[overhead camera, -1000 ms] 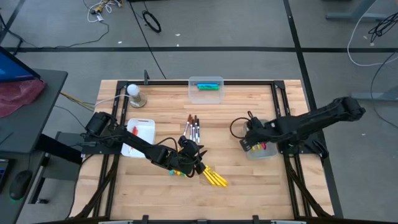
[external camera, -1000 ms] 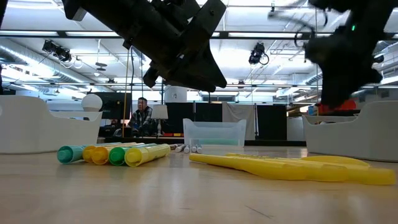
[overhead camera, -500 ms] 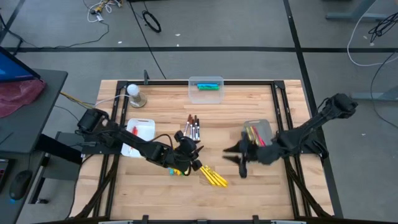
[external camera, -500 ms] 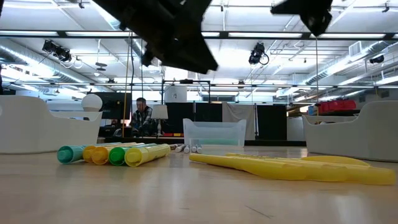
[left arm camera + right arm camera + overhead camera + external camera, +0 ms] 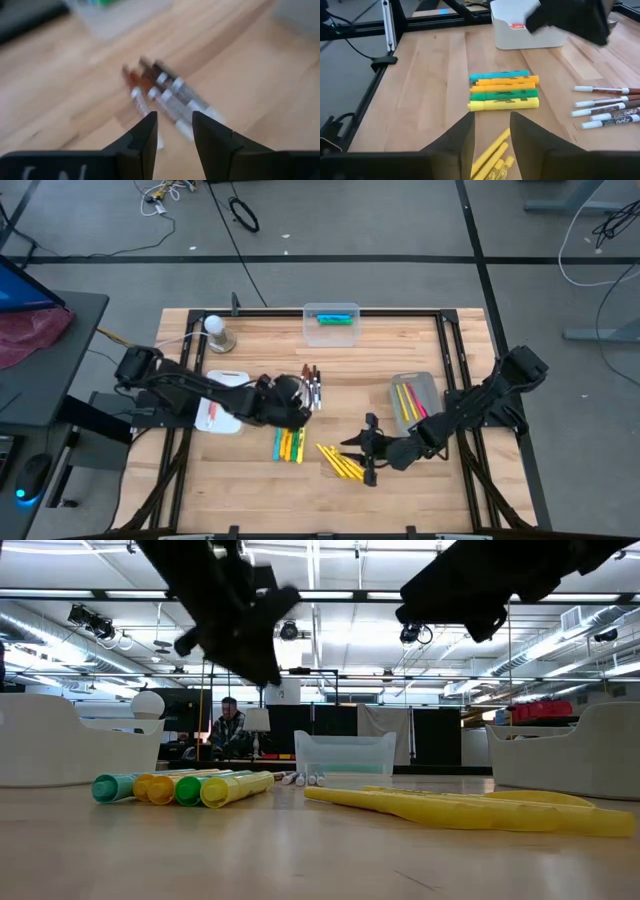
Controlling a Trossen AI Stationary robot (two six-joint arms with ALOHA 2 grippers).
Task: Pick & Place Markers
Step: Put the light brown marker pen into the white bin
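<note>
So, step: both reaching | left gripper part-open, empty over white markers mid-table | right gripper part-open, empty above slim yellow markers | next: drop, pinch one

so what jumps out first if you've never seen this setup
The bright markers on the wooden table: a neat row of chunky markers near the middle and a fan of slim yellow markers just right of it. Both dark arms reach in, the left gripper over the thin white markers, the right gripper, open, at the yellow fan.
</note>
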